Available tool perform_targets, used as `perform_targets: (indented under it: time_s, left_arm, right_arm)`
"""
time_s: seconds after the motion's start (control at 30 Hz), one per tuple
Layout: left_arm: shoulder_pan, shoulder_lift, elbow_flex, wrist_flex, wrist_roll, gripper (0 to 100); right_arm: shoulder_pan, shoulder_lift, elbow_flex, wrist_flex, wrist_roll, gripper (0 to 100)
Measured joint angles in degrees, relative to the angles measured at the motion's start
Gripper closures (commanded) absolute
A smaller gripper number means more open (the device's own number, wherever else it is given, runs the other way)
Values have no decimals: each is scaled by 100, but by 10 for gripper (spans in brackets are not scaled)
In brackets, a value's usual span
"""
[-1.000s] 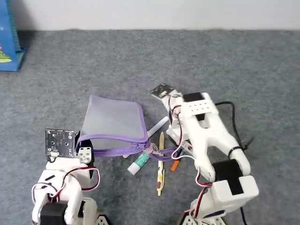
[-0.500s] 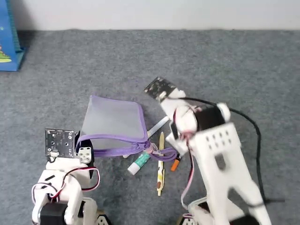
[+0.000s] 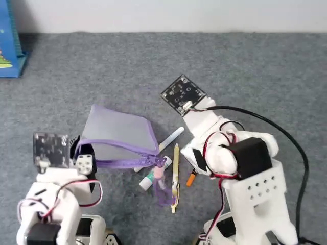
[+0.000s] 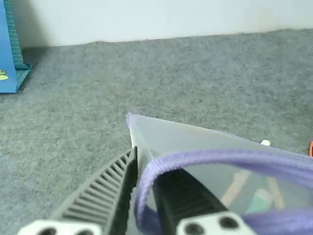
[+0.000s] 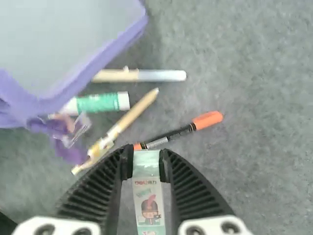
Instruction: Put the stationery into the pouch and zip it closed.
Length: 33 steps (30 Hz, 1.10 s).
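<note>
The translucent pouch [image 3: 118,133] with its purple zipper edge lies left of centre, its near edge lifted. My left gripper [image 4: 144,169] is shut on that purple edge [image 4: 210,157] at the pouch's left corner [image 3: 82,152]. My right gripper [image 5: 145,152] is shut on a small white and green labelled item [image 5: 146,188] and hangs above the loose stationery. Below it lie an orange-capped marker [image 5: 182,129], a beige pen [image 5: 124,120], a green and white glue stick [image 5: 98,104] and a white pen [image 5: 142,75]. The pouch's purple pull strap [image 3: 163,193] trails beside the beige pen [image 3: 176,176].
A blue box [image 3: 10,43] stands at the far left by the white wall. Grey carpet covers the table on all sides of the pouch. The right arm's black cable [image 3: 286,140] loops out to the right.
My right gripper has risen from the carpet with the small labelled item in it. The left arm has drawn the pouch's corner left, and the pull strap has swung toward the near side.
</note>
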Motion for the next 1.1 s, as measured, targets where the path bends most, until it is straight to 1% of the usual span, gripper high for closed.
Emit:
perform_targets:
  time_s: [0.17, 0.3, 0.5, 0.7, 0.77, 0.97, 1.1]
  left_arm:
    - [-9, 914, -545, 35, 44, 988]
    - [-9, 1345, -563, 35, 176, 988]
    - [-18, 1679, -598, 35, 211, 988]
    - [-18, 1881, -607, 26, 396, 988]
    - [-18, 1960, -615, 26, 396, 988]
    - [-26, 2233, -686, -26, 431, 988]
    - [-9, 2277, -686, -44, 431, 988]
  right_arm:
    - [-659, -79, -440, 0, -835, 990]
    - [-1046, -97, -1029, -9, -1134, 990]
    - [-1134, -97, -1354, -527, -1319, 990]
    - [-1178, -97, -1354, -1284, -2127, 991]
    - [-1354, -97, -1354, -1459, -2330, 991]
    - [-2224, -615, -1319, -1855, -2479, 991]
    - [-2418, -1512, -580, -2259, -2488, 991]
